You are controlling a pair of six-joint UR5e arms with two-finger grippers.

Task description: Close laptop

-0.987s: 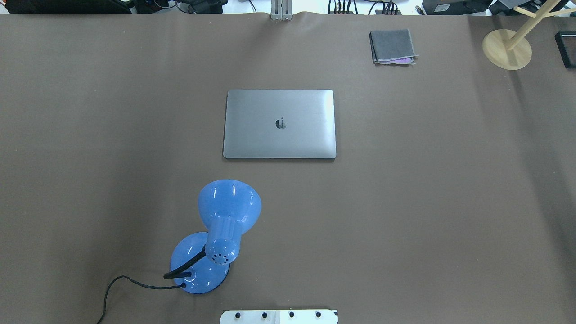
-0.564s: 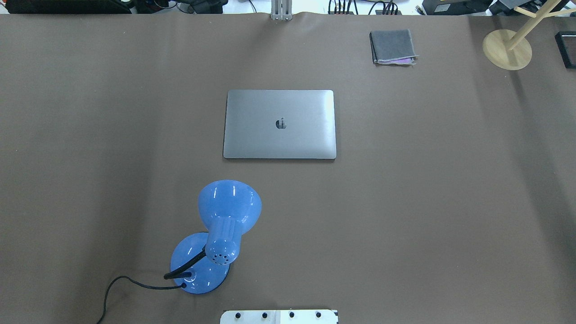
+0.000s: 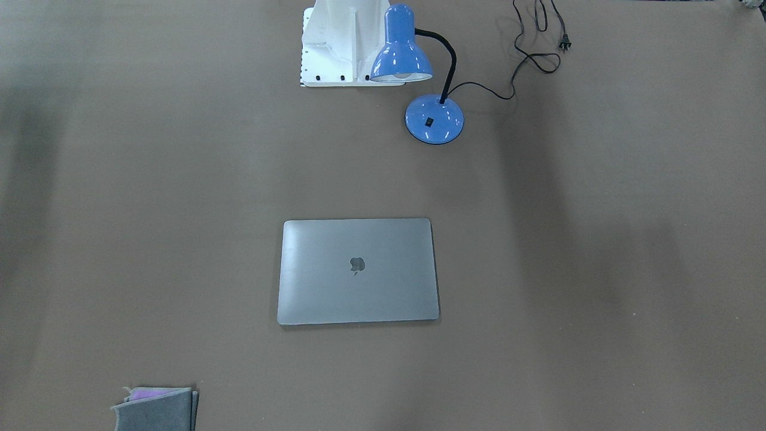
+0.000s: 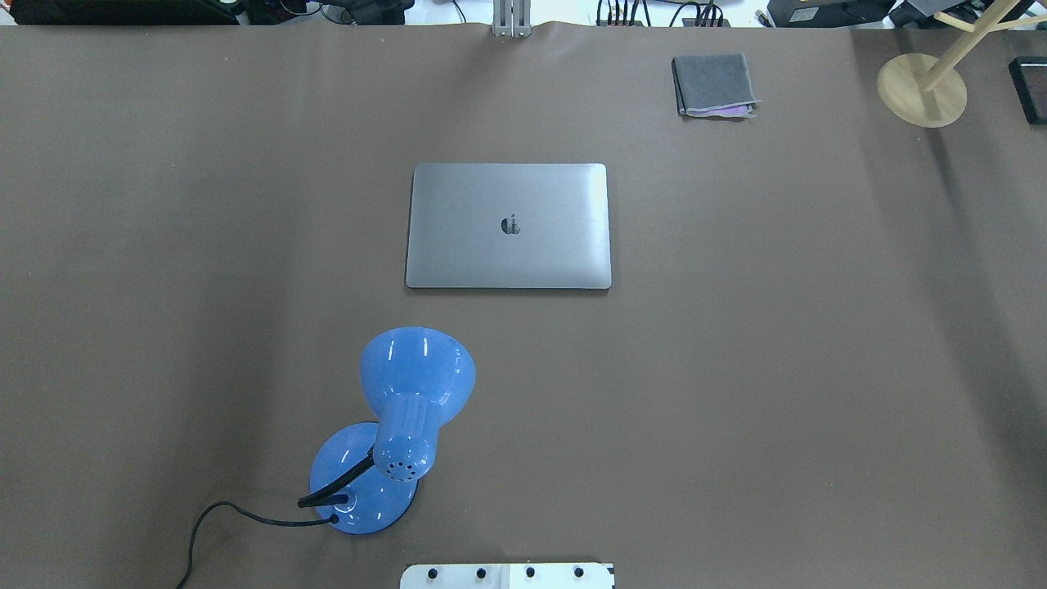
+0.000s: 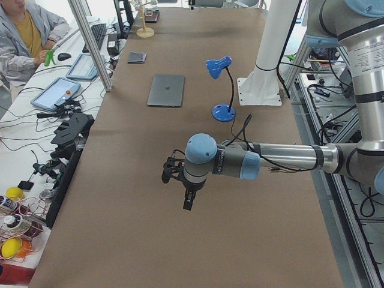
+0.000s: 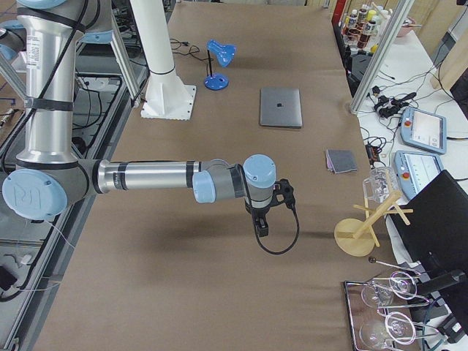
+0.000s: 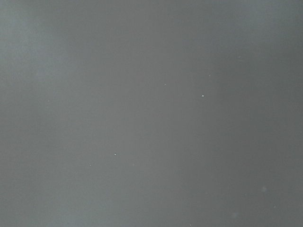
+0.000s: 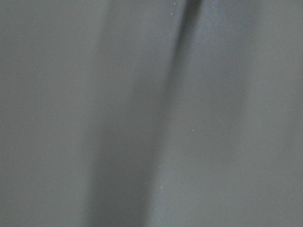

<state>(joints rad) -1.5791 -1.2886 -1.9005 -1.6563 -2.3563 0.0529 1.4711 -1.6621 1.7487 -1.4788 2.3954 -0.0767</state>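
Note:
The slim space-grey laptop (image 4: 508, 245) lies flat in the middle of the table with its lid down and the dark apple logo facing up. It also shows in the front-facing view (image 3: 358, 293) and both side views (image 5: 167, 90) (image 6: 281, 107). My left gripper (image 5: 187, 203) hangs over bare table far from the laptop and shows only in the left side view. My right gripper (image 6: 262, 227) also hangs over bare table and shows only in the right side view. I cannot tell whether either is open or shut. Both wrist views show only blurred table cover.
A blue desk lamp (image 4: 409, 401) with a black cord stands near the robot base (image 4: 507, 575), on my left. A small grey felt pouch (image 4: 713, 84) lies at the far right. A wooden stand (image 4: 922, 88) is at the far right corner.

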